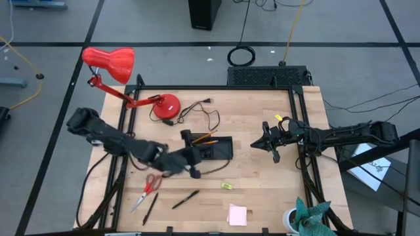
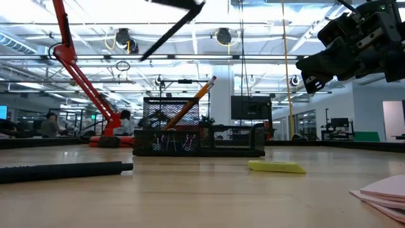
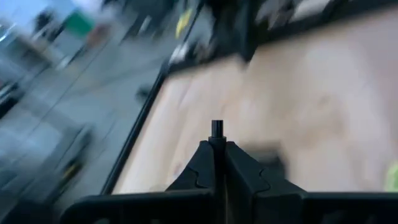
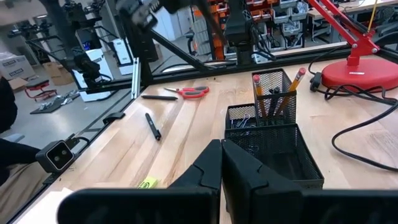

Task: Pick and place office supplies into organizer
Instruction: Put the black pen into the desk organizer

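1. The left wrist view is smeared with motion blur; only the left gripper (image 3: 216, 163) reads clearly there, its two dark fingers pressed together around a thin dark pen (image 3: 216, 129) whose tip pokes up between them; the wooden table behind it is a tan blur.
2. From above, the left gripper (image 1: 190, 165) sits just in front of the organizer (image 1: 223, 149), partly covering that tray's near-left corner; the pen in its grip is hard to pick out in this view.
3. In the low view a dark slanted rod crosses the top of the picture and runs off the top edge; I cannot tell whether it is the held pen or part of the arm.
4. The right gripper (image 1: 268, 143) waits to the right of the organizer, well apart from it; its fingers (image 4: 244, 171) are closed against each other with nothing between them.
5. The organizer is a black mesh tray with a taller cup at one end; orange pencils (image 4: 295, 84) lean in that cup; small clips (image 2: 169, 143) show through the mesh, too small to count.
6. Loose on the table (image 1: 262, 190): red-handled scissors (image 1: 149, 186), two more dark pens, a small yellow item (image 1: 226, 185), a pink sticky-note pad (image 1: 237, 214), cut off at the low view's corner.
7. A red desk lamp (image 1: 121, 72) stands at the far left; its black cord (image 1: 203, 113) loops across the wood.
8. Behind the table is a large workshop hall with bright ceiling lights.
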`<state>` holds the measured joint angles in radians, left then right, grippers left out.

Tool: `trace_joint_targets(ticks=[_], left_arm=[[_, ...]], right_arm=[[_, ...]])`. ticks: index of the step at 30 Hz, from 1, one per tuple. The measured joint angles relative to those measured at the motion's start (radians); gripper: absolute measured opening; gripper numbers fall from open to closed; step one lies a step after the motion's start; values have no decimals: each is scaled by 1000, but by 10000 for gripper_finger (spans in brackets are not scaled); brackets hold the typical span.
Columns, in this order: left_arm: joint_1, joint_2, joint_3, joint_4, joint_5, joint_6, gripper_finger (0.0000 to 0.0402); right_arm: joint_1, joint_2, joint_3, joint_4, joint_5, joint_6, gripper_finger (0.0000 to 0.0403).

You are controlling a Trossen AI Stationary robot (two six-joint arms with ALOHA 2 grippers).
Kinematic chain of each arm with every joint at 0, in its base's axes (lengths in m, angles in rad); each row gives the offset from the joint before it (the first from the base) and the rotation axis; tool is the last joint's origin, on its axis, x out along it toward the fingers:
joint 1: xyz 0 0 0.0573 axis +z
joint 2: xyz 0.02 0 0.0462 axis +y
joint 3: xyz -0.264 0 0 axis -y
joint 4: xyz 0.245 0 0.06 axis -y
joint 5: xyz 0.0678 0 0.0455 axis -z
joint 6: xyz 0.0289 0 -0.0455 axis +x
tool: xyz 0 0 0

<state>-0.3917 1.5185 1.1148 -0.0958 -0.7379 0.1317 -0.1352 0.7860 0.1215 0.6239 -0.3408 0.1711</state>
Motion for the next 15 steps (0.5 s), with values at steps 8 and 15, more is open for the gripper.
trace_joint_targets(ticks=[8,15], left_arm=[[163,-94,-314,575,370,144,8],[297,-92,-381,688,564,107,6]], right_arm=[[0,0,0,0,0,-1,4],[0,0,0,1,0,-1,4]])
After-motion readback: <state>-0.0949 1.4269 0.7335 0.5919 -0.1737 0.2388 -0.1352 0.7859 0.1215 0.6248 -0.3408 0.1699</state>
